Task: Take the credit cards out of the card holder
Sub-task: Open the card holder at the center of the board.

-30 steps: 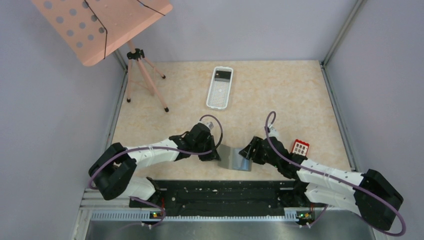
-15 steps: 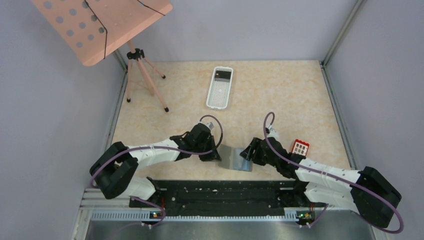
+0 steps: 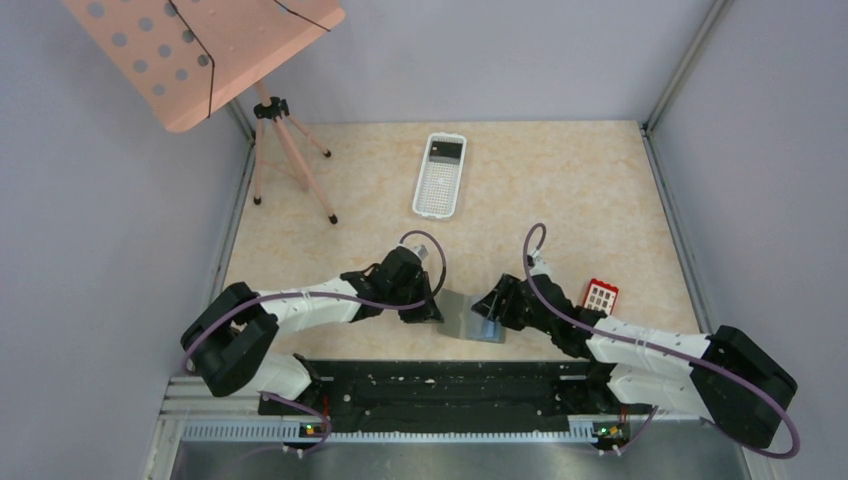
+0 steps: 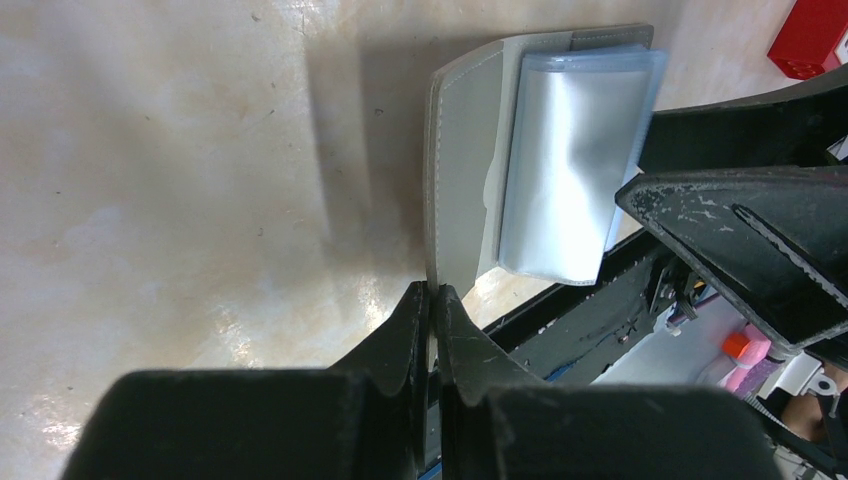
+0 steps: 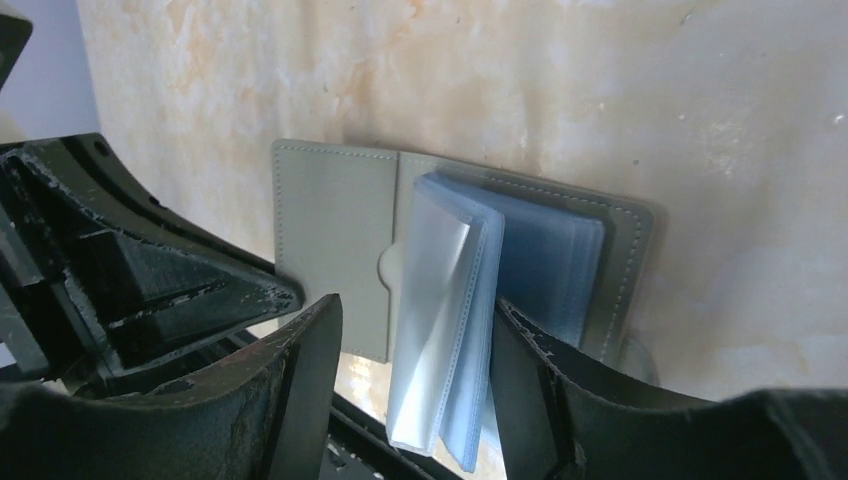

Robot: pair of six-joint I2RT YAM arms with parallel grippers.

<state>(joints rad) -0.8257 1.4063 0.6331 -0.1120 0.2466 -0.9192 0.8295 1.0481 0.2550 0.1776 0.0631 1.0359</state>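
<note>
The grey card holder (image 3: 462, 316) lies open near the table's front edge. It also shows in the left wrist view (image 4: 463, 170) and the right wrist view (image 5: 335, 250). My left gripper (image 3: 431, 311) is shut on the holder's left flap edge, seen in the left wrist view (image 4: 432, 292). My right gripper (image 3: 489, 309) is open, its fingers either side of the raised blue-grey plastic pockets (image 5: 450, 300). The red block with white squares (image 3: 601, 294) lies on the table to the right, outside the holder. No pale bluish-white card shows on its own.
A white perforated basket (image 3: 440, 176) with a dark item stands at the back centre. A pink perforated stand on a tripod (image 3: 290, 150) is at the back left. A black rail (image 3: 440, 385) runs along the near edge.
My right gripper has moved a little left, over the holder's pockets. The left gripper has kept its hold and its place.
</note>
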